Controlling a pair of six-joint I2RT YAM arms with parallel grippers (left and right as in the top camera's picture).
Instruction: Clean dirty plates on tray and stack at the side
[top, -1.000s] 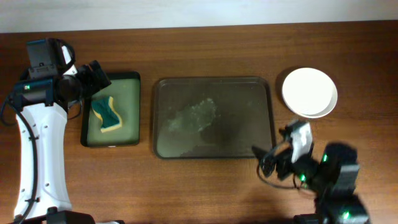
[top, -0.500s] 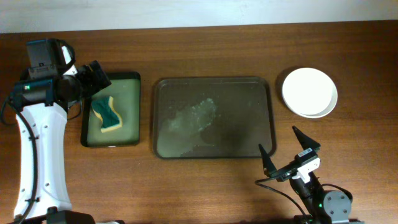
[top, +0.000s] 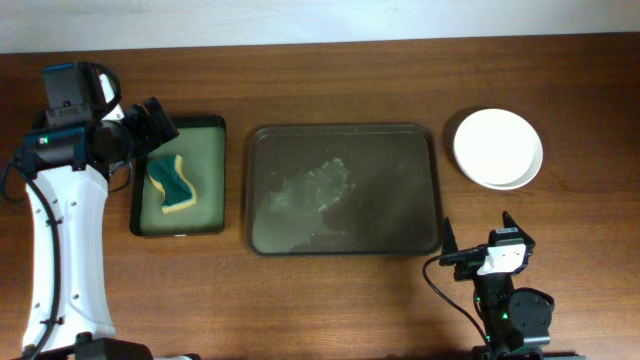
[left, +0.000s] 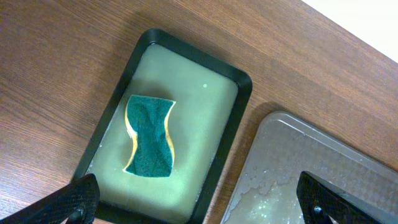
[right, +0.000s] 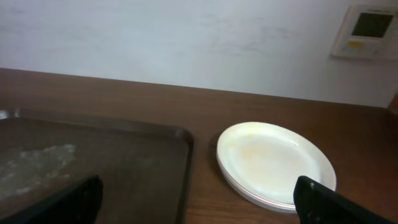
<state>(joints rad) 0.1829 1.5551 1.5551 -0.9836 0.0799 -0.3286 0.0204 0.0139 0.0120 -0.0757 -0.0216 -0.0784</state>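
Tray (top: 345, 128): dark brown, mid-desk (top: 330, 300), face wet with a foamy film.
Plates (top: 498, 148): white, stacked right of the tray, apart from its rim; top face faintly yellow.
Sponge (top: 172, 183): green and yellow, in a small black tray (top: 205, 160) left of the tray.
Left pincer (left: 198, 186): spread, empty, over the small black tray.
Right pincer (top: 477, 222): spread, empty, off the tray's near right corner.
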